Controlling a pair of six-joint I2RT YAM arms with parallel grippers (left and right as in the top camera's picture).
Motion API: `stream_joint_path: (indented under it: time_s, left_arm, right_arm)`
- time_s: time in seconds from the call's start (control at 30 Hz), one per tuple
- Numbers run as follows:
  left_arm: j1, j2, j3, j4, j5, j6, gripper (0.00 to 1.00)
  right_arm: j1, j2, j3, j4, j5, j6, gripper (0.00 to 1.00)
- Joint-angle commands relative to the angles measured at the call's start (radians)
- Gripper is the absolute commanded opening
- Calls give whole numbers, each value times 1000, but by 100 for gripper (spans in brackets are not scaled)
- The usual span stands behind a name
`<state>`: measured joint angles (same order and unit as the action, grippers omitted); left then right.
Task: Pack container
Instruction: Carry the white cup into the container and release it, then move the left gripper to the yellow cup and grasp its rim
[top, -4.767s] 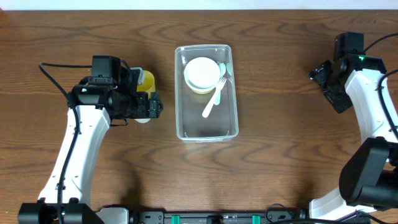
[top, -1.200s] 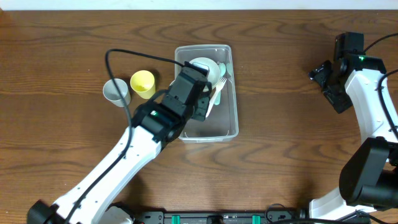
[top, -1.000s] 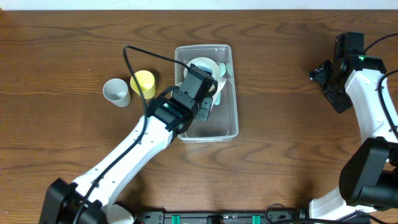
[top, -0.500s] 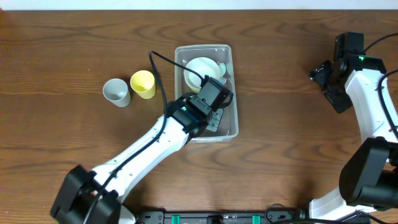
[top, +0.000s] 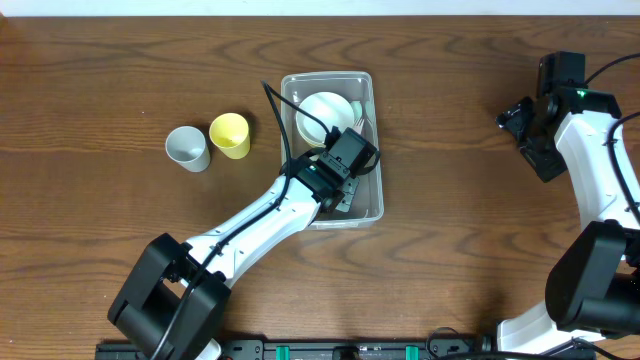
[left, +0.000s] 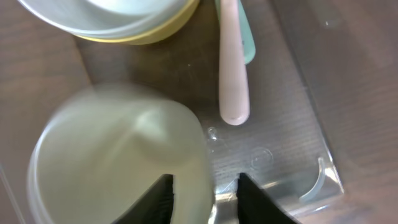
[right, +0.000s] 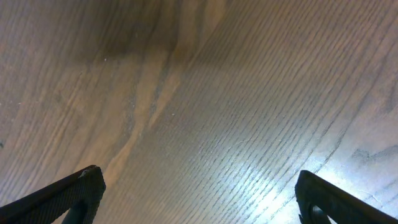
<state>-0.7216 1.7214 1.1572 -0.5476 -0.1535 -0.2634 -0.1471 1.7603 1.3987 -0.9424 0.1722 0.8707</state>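
Observation:
The clear container (top: 372, 190) lies mid-table with stacked white and yellow bowls (top: 322, 110) at its far end. My left gripper (top: 345, 187) reaches down into its near end. In the left wrist view a pale cup (left: 118, 155), blurred, stands on the container floor (left: 280, 155). The left gripper (left: 208, 202) is open, one finger (left: 163, 199) inside the cup and the other finger (left: 252, 199) outside, clear of its wall. A pink utensil handle (left: 233, 68) and a teal one (left: 249, 46) lie beside the bowls (left: 124, 18). My right gripper (top: 517, 118) hangs open over bare wood (right: 199, 199).
A grey cup (top: 187, 148) and a yellow cup (top: 230, 135) stand on the table left of the container. The left arm's cable (top: 290, 115) loops over the container's left rim. The right arm stays at the far right edge.
The left arm has slid from the bowls toward the container's near end, carrying the pale cup. Its jaws have parted from the cup wall. The right arm has not moved.

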Motion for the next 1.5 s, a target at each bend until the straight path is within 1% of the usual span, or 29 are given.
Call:
stream_joint_path:
  time_s: [0.0, 0.23, 0.3, 0.37, 0.5, 0.67, 0.77, 0.83, 0.9, 0.97, 1.0, 1.1, 1.23, 1.33, 1.47]
  left_arm:
    - [5, 7, 19, 4, -24, -1, 38]
    - [5, 5, 20, 8, -24, -1, 39]
    - [5, -2, 23, 8, -24, -1, 43]
    - [5, -16, 34, 3, -23, -1, 44]
    - [5, -70, 93, -44, -23, -1, 46]
    - [5, -180, 180, -118, -29, 5, 46]
    - [6, -250, 205, -132, -123, 6, 56]
    - [17, -289, 206, -132, -209, 6, 59]
    - [48, -313, 206, -132, -305, 6, 61]
    - [100, -316, 206, -132, -361, 7, 62]
    - [129, -313, 206, -132, -364, 7, 63]
    - [235, -287, 206, -129, -339, 6, 63]
    - [355, -231, 206, -129, -230, 13, 62]
    - [406, -184, 206, -118, -167, 53, 62]
    - [429, -125, 206, -109, -163, 53, 62]
  right_arm:
    - [-2, -2, -1, 0, 7, 15, 99]
    - [-2, -2, -1, 0, 7, 15, 99]
    - [-2, -2, -1, 0, 7, 15, 99]
    - [-2, -2, -1, 0, 7, 15, 99]
    - [-2, -2, -1, 0, 7, 15, 99]
    - [-2, -2, -1, 0, 7, 15, 99]
    - [-2, -2, -1, 0, 7, 15, 99]
    - [-2, -2, -1, 0, 7, 15, 99]
    - [-2, -2, -1, 0, 7, 15, 99]
    - [-2, -2, -1, 0, 7, 15, 99]
    - [-2, -2, -1, 0, 7, 15, 99]
    - [-2, -2, -1, 0, 7, 15, 99]
    - [-2, -2, -1, 0, 7, 15, 99]
    - [-2, -2, -1, 0, 7, 15, 99]
    - [-2, -2, -1, 0, 7, 15, 99]
